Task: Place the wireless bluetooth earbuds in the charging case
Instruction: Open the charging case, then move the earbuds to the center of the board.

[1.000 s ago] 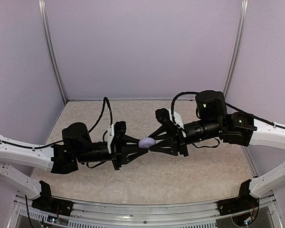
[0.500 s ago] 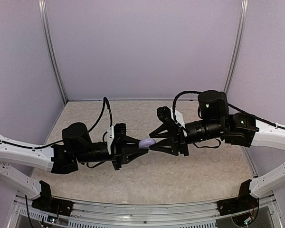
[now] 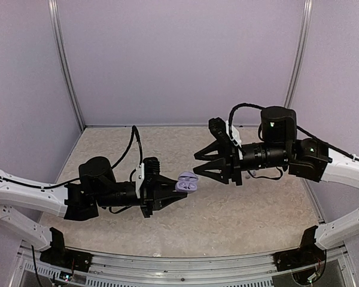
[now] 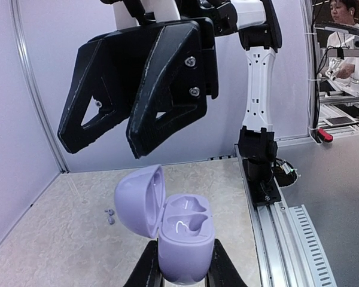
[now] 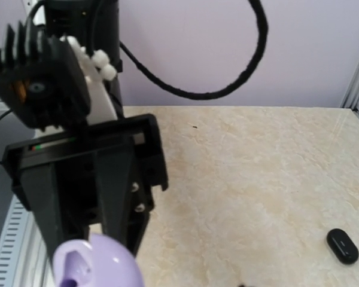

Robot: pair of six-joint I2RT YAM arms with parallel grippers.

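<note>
- Lavender plastic charging case (image 4: 180, 251) is grasped at its base by the left gripper (image 3: 179, 189), jaws clenched on both sides of it. It is held in the air over the middle of the worktop (image 3: 227, 221).
- The lid (image 4: 137, 200) is seen hinged open toward 10 o'clock in the left wrist view. Both wells are exposed and look empty.
- The right gripper (image 3: 197, 165) is seen with jaws released and nothing held. In the top view it is placed near the case at 1 o'clock, not touching it.
- Lavender earbuds (image 4: 109, 215) are seen lying on the worktop at 9 o'clock of the case in the left wrist view, apart from it. Neither has been inserted.
- A black oval item (image 5: 342, 246) is seen on the worktop at 4 o'clock in the right wrist view. Whether it is a bud or a case cannot be told.
- The buds are judged very light, rigid and smooth. Slipping out of the jaws or rolling away is the likely risk.
- A gentle pinch across the rounded body is advised, with the seating side left free for the well.
- The case is judged light, stiff and glossy, with the hinge as its weak point. A low hold on the base is preferred so the wells are left uncovered.
- The task is judged early, and pick-up of a bud by the free gripper seems due.
</note>
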